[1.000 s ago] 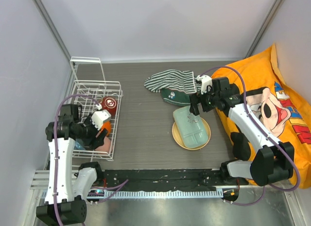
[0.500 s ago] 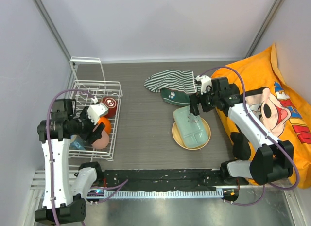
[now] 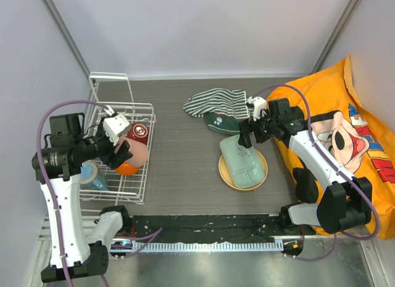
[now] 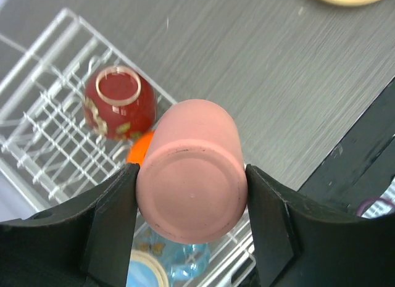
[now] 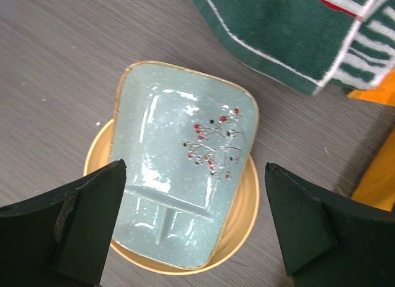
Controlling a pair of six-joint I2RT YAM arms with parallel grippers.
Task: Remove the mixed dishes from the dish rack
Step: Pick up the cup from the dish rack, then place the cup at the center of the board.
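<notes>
Over the dish rack (image 3: 145,170), left gripper (image 4: 190,200) held high, jaws gripping pink cup (image 4: 192,163).
Jaws of right gripper (image 5: 197,219) wide, angled down above tray (image 5: 179,157).

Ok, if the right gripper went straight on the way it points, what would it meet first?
Most likely the pale green divided tray, lying on the tan plate straight ahead of the open right gripper; the gap is unclear.

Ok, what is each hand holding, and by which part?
Left hand clamps the pink cup by its side walls near the base; right hand is open, holding nothing.
</notes>
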